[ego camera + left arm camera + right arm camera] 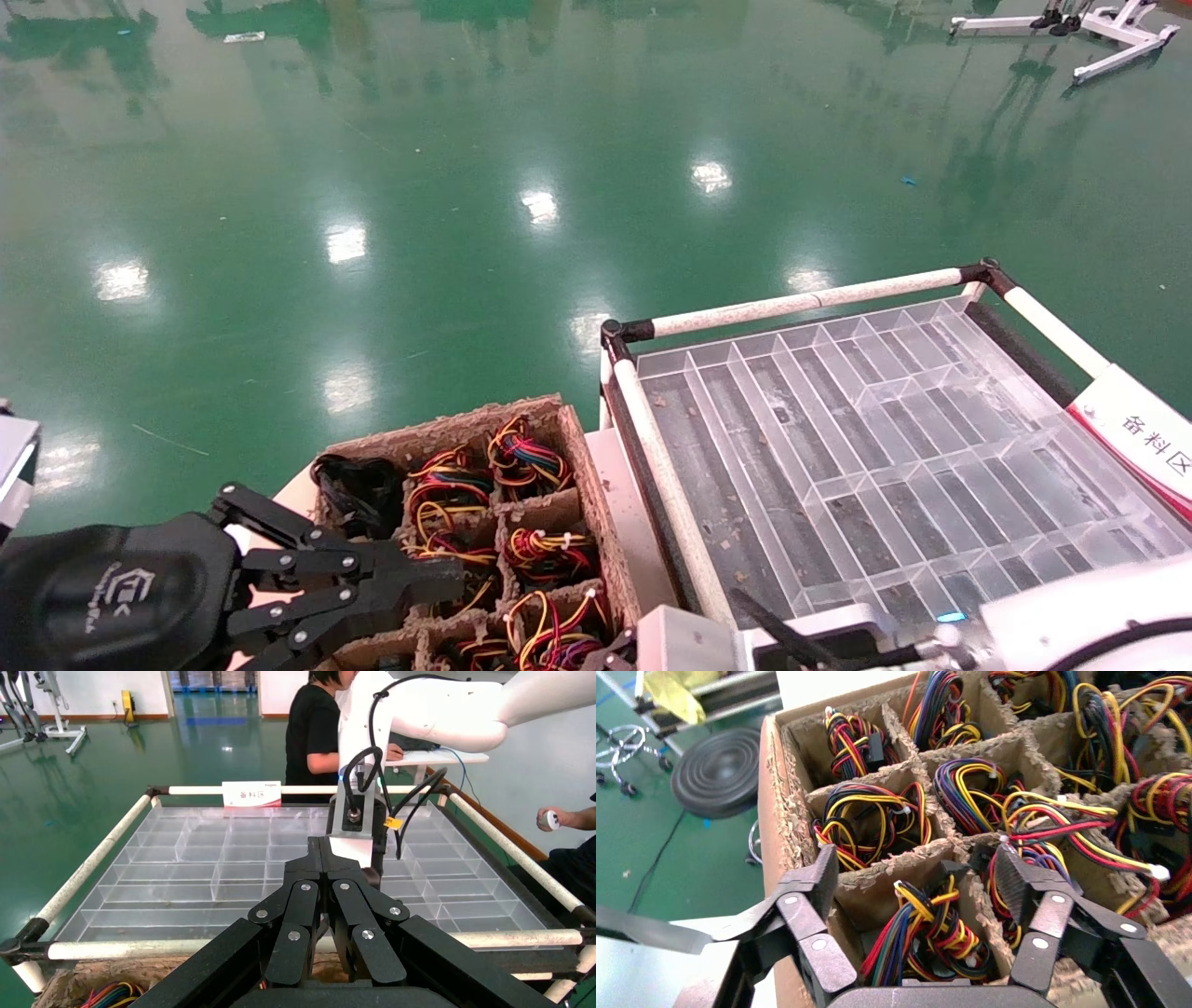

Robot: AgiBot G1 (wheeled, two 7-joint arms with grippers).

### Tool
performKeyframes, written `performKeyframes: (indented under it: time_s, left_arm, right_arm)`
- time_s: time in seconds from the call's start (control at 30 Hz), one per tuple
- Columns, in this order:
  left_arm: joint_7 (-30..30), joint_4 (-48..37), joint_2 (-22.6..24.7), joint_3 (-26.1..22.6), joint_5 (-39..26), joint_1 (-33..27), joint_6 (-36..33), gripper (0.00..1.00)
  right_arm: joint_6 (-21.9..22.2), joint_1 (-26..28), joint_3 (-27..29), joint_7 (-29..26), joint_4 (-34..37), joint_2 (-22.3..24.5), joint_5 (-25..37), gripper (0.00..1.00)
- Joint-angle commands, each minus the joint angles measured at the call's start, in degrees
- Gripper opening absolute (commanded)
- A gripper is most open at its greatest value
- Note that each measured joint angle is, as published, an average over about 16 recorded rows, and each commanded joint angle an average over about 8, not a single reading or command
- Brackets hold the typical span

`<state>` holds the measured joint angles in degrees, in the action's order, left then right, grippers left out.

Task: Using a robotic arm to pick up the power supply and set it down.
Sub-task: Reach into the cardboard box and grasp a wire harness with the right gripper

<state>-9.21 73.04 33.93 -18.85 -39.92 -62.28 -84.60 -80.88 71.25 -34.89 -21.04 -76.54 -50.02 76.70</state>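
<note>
The right gripper hangs over the cardboard box, jaws spread wide above one cell holding a power supply under its wires, not touching it. The left gripper, jaws pressed together, hovers over the box.

A glossy green floor, marked by overhead light reflections, is observed beyond the grippers. White wheeled frames are seen far off; a person in black is stationed behind.
</note>
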Motion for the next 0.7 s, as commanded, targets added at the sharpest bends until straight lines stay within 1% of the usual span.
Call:
performKeyframes:
  time_s: [0.03,0.1,0.13,0.17,0.2,0.4,0.7]
  left_arm:
    - [0.0,0.0,0.0,0.0,0.0,0.0,0.0,0.64]
    - [0.0,0.0,0.0,0.0,0.0,0.0,0.0,0.84]
    - [0.0,0.0,0.0,0.0,0.0,0.0,0.0,0.91]
    - [0.0,0.0,0.0,0.0,0.0,0.0,0.0,0.98]
    - [0.0,0.0,0.0,0.0,0.0,0.0,0.0,1.00]
    - [0.0,0.0,0.0,0.0,0.0,0.0,0.0,1.00]
    - [0.0,0.0,0.0,0.0,0.0,0.0,0.0,1.00]
  right_arm:
    - [-0.1,0.5,-0.7,-0.4,0.0,-0.7,1.1,0.00]
    - [0.1,0.9,-1.1,-0.8,-0.1,-1.2,2.1,0.00]
    - [0.3,1.1,-1.2,-0.9,-0.1,-1.3,2.5,0.00]
    - [0.4,1.2,-1.4,-1.1,-0.2,-1.5,2.9,0.00]
    - [0.6,1.3,-1.5,-1.3,-0.2,-1.6,3.3,0.00]
    - [0.8,1.6,-1.8,-2.1,-0.4,-1.4,4.5,0.00]
    - [-0.1,1.5,-1.6,-2.1,-0.6,-0.3,3.7,0.00]
